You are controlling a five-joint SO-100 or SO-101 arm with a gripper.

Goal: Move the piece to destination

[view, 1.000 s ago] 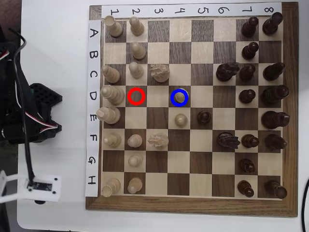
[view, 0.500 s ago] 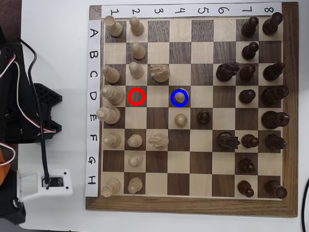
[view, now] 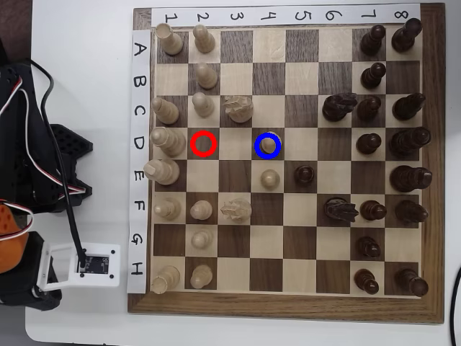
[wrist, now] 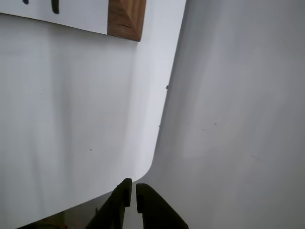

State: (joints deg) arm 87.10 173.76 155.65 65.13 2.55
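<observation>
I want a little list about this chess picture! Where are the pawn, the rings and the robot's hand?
piece: pale pawn, upright inside the blue ring
destination: dark square, row D, column 4
red ring: no piece inside
hand: off the chessboard, above the white table's edge, fingers almost together, holding nothing

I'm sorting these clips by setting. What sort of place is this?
Probably a hobby or lab tabletop for robot chess: a wooden chessboard with hand-lettered paper labels lies on a white table, and the arm's end effector hangs off the board's corner.
</observation>
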